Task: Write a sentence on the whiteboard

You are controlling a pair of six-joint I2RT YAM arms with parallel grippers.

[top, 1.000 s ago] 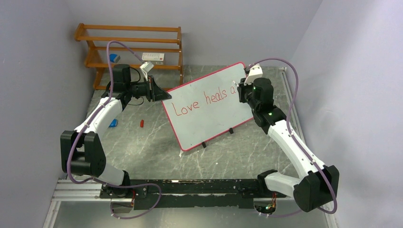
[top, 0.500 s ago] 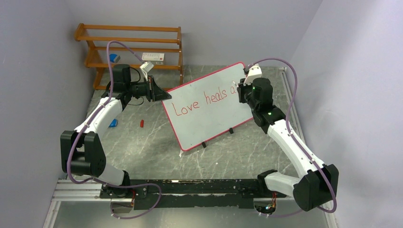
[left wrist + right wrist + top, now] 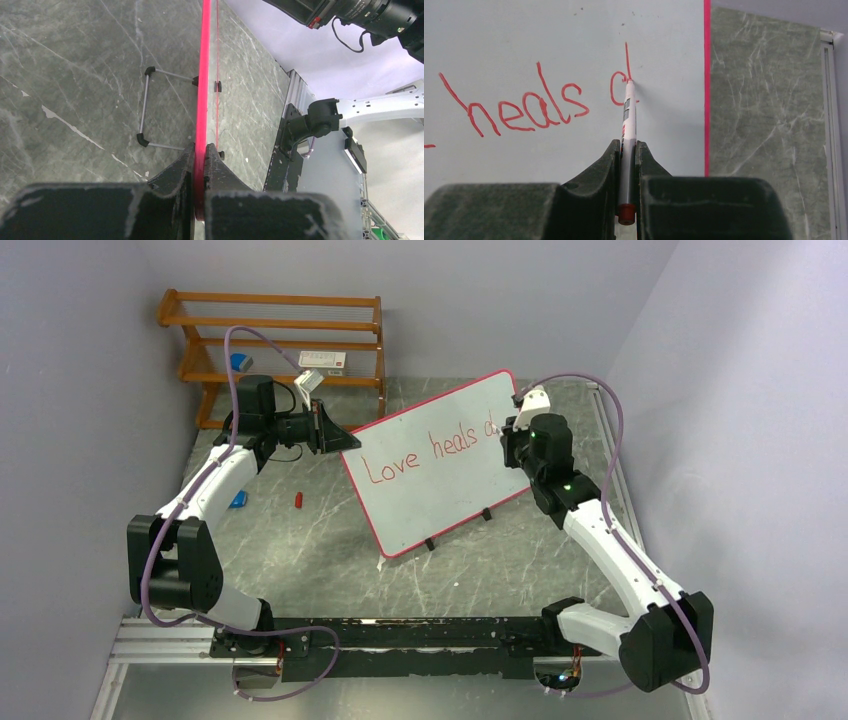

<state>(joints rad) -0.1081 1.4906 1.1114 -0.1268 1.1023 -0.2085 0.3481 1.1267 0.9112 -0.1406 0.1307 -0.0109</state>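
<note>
Whiteboard [image 3: 440,465] stands tilted on its small feet in the middle of the surface [image 3: 330,540].

- Left tool [image 3: 200,147]: clenched on the board's left frame edge, bracing it.
- Sentence [image 3: 425,452]: reads "Love heals", then an "a" and the start of a tall stroke.
- Right tool [image 3: 627,144]: clenched on the marker [image 3: 627,117], whose tip touches the board at that stroke.

Risks:
- You have little white left before the right frame edge [image 3: 706,75], so the remaining letters may crowd or run off.
- If you press too hard, the board may pivot about the left clamp or skid on its feet.
- If you press too lightly, the line breaks.

Versus a second ago, the right arm has dropped back slightly, drawing the tall stroke beside the "a". Left arm and board are unchanged.
</note>
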